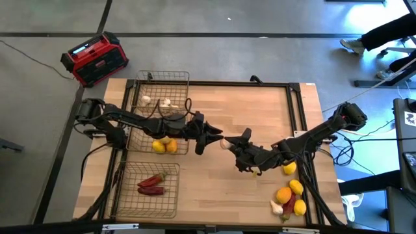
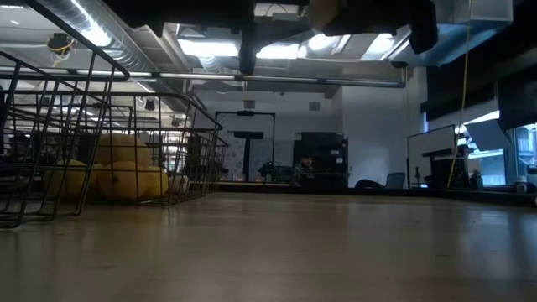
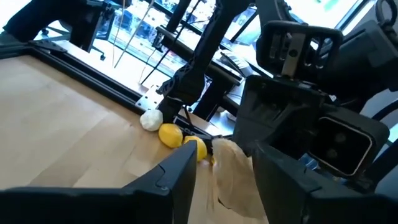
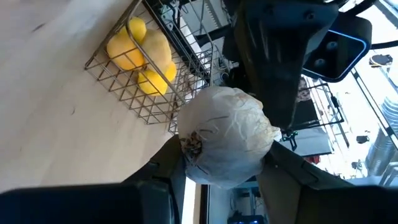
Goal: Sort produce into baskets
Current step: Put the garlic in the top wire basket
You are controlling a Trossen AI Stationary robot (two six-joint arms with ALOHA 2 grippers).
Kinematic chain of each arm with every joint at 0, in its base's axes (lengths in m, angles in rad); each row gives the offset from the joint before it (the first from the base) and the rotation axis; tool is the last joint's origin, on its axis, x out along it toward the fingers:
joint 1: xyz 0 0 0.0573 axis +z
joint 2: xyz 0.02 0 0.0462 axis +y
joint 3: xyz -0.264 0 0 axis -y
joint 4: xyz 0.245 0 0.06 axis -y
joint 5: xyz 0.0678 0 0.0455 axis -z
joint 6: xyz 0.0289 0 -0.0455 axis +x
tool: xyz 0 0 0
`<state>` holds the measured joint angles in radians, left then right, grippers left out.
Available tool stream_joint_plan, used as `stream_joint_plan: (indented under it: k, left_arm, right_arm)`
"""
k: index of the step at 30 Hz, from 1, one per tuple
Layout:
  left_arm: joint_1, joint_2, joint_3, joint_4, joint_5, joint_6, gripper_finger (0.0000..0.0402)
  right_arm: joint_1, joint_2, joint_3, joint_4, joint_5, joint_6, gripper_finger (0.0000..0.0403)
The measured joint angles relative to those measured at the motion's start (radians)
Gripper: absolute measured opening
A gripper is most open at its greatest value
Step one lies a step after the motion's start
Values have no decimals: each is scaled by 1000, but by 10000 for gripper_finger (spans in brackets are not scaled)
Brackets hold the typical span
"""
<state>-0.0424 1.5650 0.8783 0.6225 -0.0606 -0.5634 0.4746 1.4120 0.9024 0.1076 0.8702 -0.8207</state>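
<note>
I work on a light brown wooden table (image 1: 214, 182) with a thin black frame around it, on a grey floor. A red and black box (image 1: 95, 59) sits on that floor past the far left corner. Beyond the table is a big dim room with long ceiling lights (image 2: 222, 49) and a silver pipe (image 2: 92, 33) overhead.

My two grippers meet over the middle of the table. My right gripper (image 4: 217, 162) pinches a whitish, papery garlic bulb (image 4: 225, 135) between its two dark fingers. The bulb is round, so it has no real long side; its rough brown root end faces my right wrist camera. My left gripper (image 1: 209, 139) is right beside the bulb, with its fingers (image 3: 180, 177) a little apart. I cannot tell if they touch the bulb.

Two wire mesh baskets stand in a row along the left side. The far basket (image 1: 184, 79) has more garlic bulbs (image 1: 156, 101) and yellow lemons (image 1: 164, 145). The near basket (image 1: 170, 207) has long red chili peppers (image 1: 152, 184), lying mostly left to right.

A small pile of loose produce (image 1: 289, 195) waits near the front right corner: lemons, an orange fruit, a garlic bulb and a chili.
</note>
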Motion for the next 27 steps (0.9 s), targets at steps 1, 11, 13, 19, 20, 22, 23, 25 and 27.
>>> stream_joint_plan:
  k: [1,11,13,19,20,22,23,25,27]
  left_arm:
    - [-1,0,0,-5,0,3,143]
    - [-4,0,0,2,0,56,17]
    - [-4,0,0,1,0,57,12]
    - [-5,0,0,3,0,50,23]
    - [-5,0,0,3,0,51,21]
    - [-5,-2,0,3,0,58,16]
    - [-5,-4,0,2,-1,63,14]
    - [-4,-18,0,-10,-4,79,13]
    - [-4,-41,0,-21,-4,102,16]
  right_arm:
    - [-3,0,0,0,-1,0,143]
    - [-12,0,0,0,-49,1,143]
    - [-10,0,0,-3,-49,16,145]
    - [-10,0,-1,24,-61,130,191]
    - [-11,0,-1,27,-62,152,203]
    - [-10,0,-1,31,-61,191,230]
    - [-8,0,-1,31,-55,212,243]
    - [9,-1,-1,25,-8,256,265]
    - [31,-7,-1,3,81,278,283]
